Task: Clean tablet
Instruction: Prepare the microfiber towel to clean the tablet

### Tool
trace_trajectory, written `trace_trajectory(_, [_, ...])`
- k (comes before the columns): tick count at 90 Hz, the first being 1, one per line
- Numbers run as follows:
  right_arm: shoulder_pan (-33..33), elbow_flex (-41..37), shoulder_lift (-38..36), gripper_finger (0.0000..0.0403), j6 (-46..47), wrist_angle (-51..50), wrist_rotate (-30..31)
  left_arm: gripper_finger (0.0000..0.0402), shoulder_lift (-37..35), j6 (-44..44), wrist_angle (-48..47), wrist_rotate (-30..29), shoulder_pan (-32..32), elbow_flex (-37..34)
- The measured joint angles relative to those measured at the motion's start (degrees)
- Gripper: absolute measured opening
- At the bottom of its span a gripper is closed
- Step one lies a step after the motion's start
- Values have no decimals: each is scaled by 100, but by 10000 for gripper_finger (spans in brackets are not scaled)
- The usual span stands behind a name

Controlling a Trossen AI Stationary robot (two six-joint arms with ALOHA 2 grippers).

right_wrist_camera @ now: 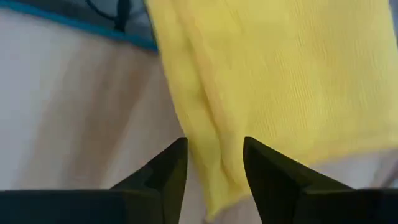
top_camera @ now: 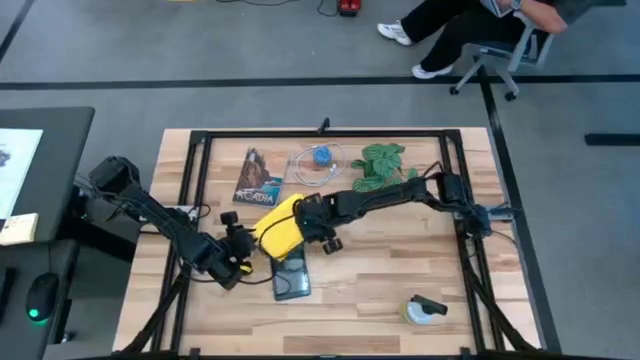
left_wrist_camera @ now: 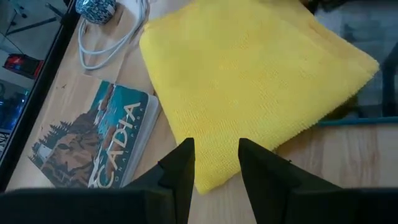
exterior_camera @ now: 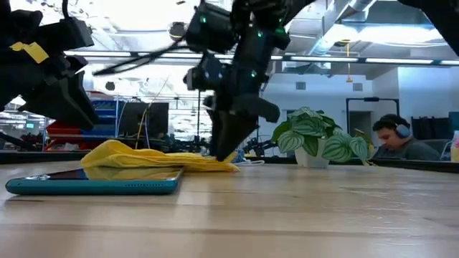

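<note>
Hovering my right gripper (right_wrist_camera: pixel 214 165) with parted fingers over the yellow cloth's (top_camera: pixel 277 228) edge, I should pinch a generous fold before wiping. My left gripper (left_wrist_camera: pixel 216 163), also parted, waits just beside the cloth. The tablet (top_camera: pixel 291 276) lies flat on the table (top_camera: pixel 400 270), one end under the cloth.
</note>
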Motion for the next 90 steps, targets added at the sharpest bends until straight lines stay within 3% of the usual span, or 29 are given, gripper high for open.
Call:
trace_trajectory(15, [-135,-129,9,100,7,136,35,107,0,-18,37,0,0,-32])
trace_trajectory(38, [-109,-149,-44,7,-86,120,556,107,0,-42,63,-2,0,-35])
trace_trajectory(49, [-45,-151,-83,10,-133,57,1112,107,0,-42,65,-2,0,-35])
trace_trajectory(72, [50,-151,-96,11,-102,-227,1019,107,0,-42,66,-4,0,-37])
trace_trajectory(90, [13,-151,-96,87,162,-343,996,107,0,-42,135,-7,0,-37])
